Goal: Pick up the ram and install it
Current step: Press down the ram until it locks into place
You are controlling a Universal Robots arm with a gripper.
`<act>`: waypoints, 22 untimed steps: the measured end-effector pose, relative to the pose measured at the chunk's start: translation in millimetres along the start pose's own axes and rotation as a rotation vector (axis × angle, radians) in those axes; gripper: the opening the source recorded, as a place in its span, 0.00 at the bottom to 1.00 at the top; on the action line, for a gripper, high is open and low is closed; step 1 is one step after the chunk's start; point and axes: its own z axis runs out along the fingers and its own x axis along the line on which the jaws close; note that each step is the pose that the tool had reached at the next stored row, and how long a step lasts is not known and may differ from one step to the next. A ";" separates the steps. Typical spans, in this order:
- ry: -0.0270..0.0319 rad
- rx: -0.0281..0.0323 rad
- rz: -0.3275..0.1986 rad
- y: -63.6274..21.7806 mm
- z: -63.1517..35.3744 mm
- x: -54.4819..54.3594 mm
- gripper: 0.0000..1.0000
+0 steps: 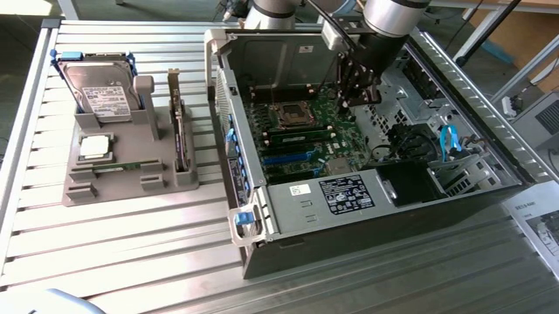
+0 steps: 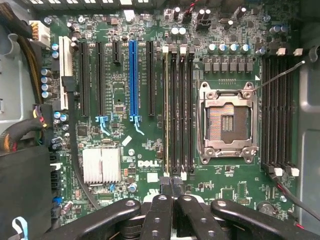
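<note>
The gripper (image 2: 171, 184) hung inside the open computer case (image 1: 288, 62) with its fingers pressed fully together and nothing caught between them. Its tips pointed down at the motherboard, by the near end of the memory slots. Just ahead of those tips the ram (image 2: 166, 115) stood edge-on in the outermost slot of that bank, looking seated rather than carried (whether the tips touched its end I could not tell). Shut fingers made a blunt point, which would suit pressing down on a stick better than gripping one.

Beside the ram, the neighbouring memory slots (image 2: 182, 115) sat empty. Beyond them lay the open processor socket (image 2: 227, 122), with its thin metal lever sticking out from one corner of it. On the ram's other side came the expansion slots, one of them blue (image 2: 132, 80), then a ribbed silver heatsink (image 2: 101, 165) and a bundle of cables (image 2: 20, 135) against the case wall. None of it crowded the gripper.

Well away, on the exterior view's left of the gripper, a grey fixture (image 1: 114, 190) stood on the tabletop (image 1: 131, 248). It held a hard drive (image 1: 98, 88) with blue rails, a processor chip (image 1: 94, 147) and an upright card (image 1: 180, 131).
</note>
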 end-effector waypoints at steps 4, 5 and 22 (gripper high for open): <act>0.0001 0.0000 0.000 -0.1 6.0 0.0 0.10; 0.0001 0.0000 0.000 -0.1 7.5 0.0 0.10; 0.0002 0.0000 0.000 -0.2 26.1 0.1 0.10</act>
